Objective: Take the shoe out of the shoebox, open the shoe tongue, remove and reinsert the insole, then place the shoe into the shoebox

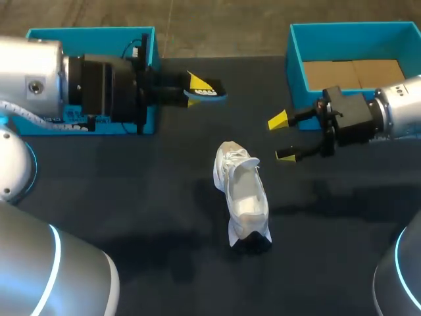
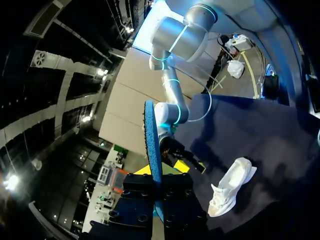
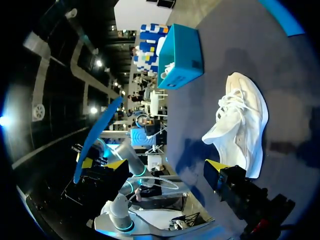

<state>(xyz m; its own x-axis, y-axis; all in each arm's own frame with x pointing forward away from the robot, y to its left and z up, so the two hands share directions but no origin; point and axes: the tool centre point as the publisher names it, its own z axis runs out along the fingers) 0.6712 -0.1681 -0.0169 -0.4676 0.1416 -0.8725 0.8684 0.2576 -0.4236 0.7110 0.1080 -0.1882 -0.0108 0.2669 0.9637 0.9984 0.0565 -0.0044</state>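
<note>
Above the table (image 1: 131, 197), left end effector (image 1: 201, 88) grips the insole (image 2: 152, 140).

Dark table (image 1: 164, 197), evenly lit
Its surface is covered in matte black material; soft shadows are cast near the middle.

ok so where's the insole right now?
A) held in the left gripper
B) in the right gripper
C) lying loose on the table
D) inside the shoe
A: the blue insole stands on edge, clamped in the left gripper, well away from the white shoe, which lies on the table.
</note>
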